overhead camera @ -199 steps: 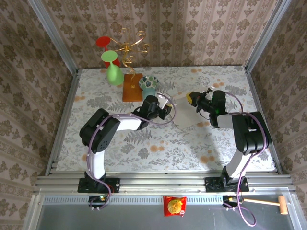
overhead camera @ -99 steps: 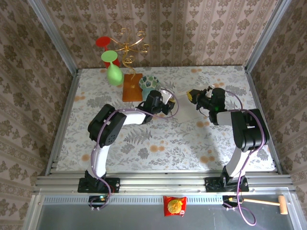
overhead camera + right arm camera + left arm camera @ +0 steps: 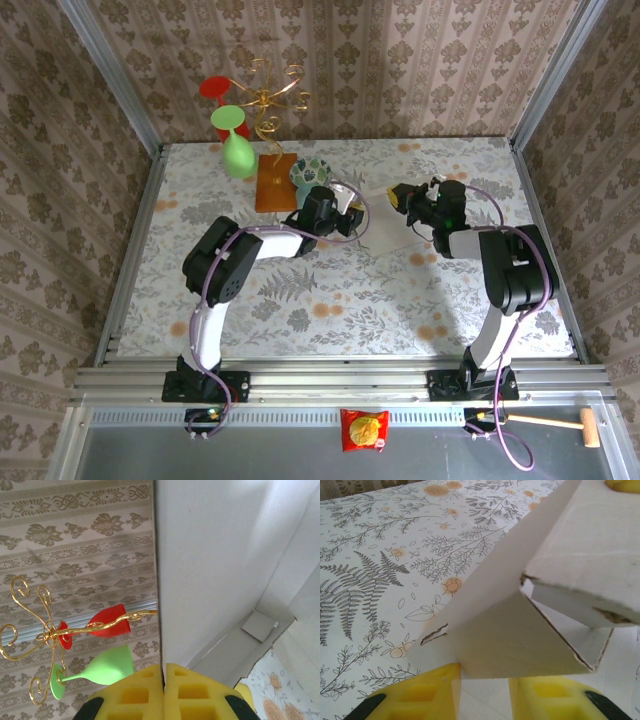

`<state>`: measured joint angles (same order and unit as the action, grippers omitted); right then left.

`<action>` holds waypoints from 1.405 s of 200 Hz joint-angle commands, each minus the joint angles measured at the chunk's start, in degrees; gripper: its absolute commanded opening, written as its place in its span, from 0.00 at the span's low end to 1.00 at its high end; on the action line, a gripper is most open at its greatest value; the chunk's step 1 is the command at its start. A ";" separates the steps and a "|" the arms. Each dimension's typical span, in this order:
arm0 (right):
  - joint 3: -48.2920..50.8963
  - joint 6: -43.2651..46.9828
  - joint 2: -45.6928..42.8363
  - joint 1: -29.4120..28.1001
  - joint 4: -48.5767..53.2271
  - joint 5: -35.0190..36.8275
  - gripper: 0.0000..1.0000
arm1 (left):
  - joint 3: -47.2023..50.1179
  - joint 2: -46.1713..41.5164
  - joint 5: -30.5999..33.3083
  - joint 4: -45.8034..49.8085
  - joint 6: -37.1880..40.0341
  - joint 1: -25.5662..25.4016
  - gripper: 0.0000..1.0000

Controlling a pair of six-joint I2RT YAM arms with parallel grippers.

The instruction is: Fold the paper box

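The paper box (image 3: 374, 206) is a pale grey-white cardboard piece held up between both arms at the back middle of the table. In the left wrist view its panels (image 3: 520, 635) fold into a V with a small cut slot at the left. My left gripper (image 3: 349, 218) (image 3: 485, 674) has its yellow fingers (image 3: 427, 692) partly apart, at the folded lower edge. My right gripper (image 3: 401, 200) (image 3: 164, 668) is shut on the thin edge of an upright white panel (image 3: 210, 555) of the box.
A brown wooden board (image 3: 275, 182) and a teal patterned cup (image 3: 309, 173) stand just left of the left gripper. Behind them is a gold wire stand (image 3: 265, 100) with a green glass (image 3: 236, 150) and a red glass (image 3: 215, 88). The patterned table (image 3: 330, 300) is open in front.
The left gripper has moved back toward the cup, and the right gripper slightly back. The box is still raised and folded between them.
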<state>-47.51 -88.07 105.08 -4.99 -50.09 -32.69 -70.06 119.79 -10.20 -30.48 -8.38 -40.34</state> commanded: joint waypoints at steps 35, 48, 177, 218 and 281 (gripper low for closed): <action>-2.35 1.05 5.54 -1.40 -6.71 2.77 0.00 | -5.27 2.98 -5.02 -2.92 -4.84 2.44 0.29; -2.72 1.70 6.08 -1.66 -7.46 3.11 0.00 | -6.11 3.54 -5.79 -2.59 -5.06 2.61 0.29; 2.35 1.84 -16.15 -4.38 28.70 11.30 0.00 | 0.25 -4.43 -4.98 -1.06 -6.08 -0.76 0.29; -0.05 0.67 -24.71 -6.49 51.01 15.04 0.00 | 8.51 -13.68 -2.97 -0.55 -8.15 -4.04 0.29; -6.26 0.96 -10.08 -7.05 41.42 15.17 0.00 | 10.84 -15.55 -2.86 1.91 -8.56 -3.94 0.30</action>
<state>-52.10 -87.24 89.52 -11.51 -8.49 -18.22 -58.54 104.40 -13.21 -28.69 -16.34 -44.93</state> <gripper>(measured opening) 0.057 0.298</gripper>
